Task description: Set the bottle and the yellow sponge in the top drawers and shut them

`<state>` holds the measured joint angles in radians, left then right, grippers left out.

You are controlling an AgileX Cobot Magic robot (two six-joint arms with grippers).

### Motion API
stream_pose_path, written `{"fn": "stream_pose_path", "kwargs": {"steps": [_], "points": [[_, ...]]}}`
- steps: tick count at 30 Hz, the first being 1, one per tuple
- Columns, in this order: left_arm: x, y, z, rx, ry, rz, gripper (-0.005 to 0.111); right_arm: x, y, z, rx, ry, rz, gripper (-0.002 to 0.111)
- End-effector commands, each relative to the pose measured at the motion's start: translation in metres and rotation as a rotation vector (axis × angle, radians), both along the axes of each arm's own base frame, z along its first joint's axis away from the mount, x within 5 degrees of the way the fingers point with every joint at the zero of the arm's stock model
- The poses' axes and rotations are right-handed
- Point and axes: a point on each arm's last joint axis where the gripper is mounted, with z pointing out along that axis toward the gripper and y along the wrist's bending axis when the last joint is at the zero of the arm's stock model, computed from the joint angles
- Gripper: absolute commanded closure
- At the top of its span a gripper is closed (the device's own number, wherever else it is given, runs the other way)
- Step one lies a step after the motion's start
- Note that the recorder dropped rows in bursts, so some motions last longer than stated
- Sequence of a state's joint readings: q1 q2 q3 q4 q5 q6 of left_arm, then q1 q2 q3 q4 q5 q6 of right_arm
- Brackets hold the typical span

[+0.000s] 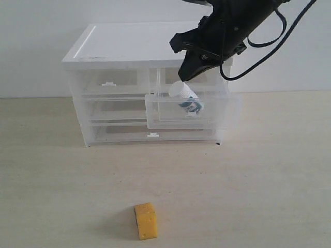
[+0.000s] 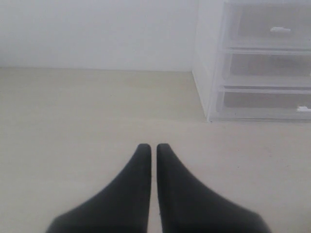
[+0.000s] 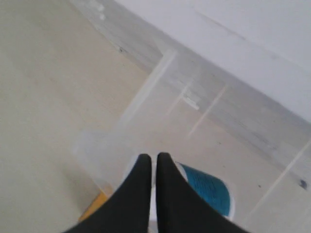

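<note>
The bottle point(image 1: 186, 97) leans tilted inside the pulled-out right top drawer point(image 1: 217, 111), white cap up, teal label low. My right gripper point(image 1: 185, 76) hovers just above its cap, shut with nothing between the fingers. In the right wrist view the gripper point(image 3: 151, 155) hangs over the bottle point(image 3: 209, 191) and the drawer's rim point(image 3: 141, 94). The left top drawer point(image 1: 108, 82) is closed. The yellow sponge point(image 1: 146, 220) lies on the table near the front edge, and shows dimly point(image 3: 95, 206) through the drawer wall. My left gripper point(image 2: 151, 145) is shut and empty, well above bare table; it is outside the exterior view.
The white drawer cabinet point(image 1: 134, 44) stands at the back against the wall, with two full-width drawers point(image 1: 152, 135) closed under the top pair. Its left side point(image 2: 209, 73) is ahead and right of my left gripper. A black cable point(image 1: 269, 51) loops from the right arm.
</note>
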<state>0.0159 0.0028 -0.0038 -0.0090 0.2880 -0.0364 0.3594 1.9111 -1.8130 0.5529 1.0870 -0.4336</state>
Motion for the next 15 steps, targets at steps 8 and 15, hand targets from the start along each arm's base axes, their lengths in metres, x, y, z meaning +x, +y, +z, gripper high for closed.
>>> {"fn": "stream_pose_path", "kwargs": {"steps": [8, 15], "points": [[0.000, 0.000, -0.001, -0.007, -0.004, 0.001, 0.102, 0.034, 0.018, -0.037, 0.141, -0.032, -0.065, 0.108], [0.000, 0.000, -0.001, -0.007, -0.004, 0.001, 0.102, 0.003, -0.004, 0.027, 0.020, -0.228, -0.018, 0.108]]}}
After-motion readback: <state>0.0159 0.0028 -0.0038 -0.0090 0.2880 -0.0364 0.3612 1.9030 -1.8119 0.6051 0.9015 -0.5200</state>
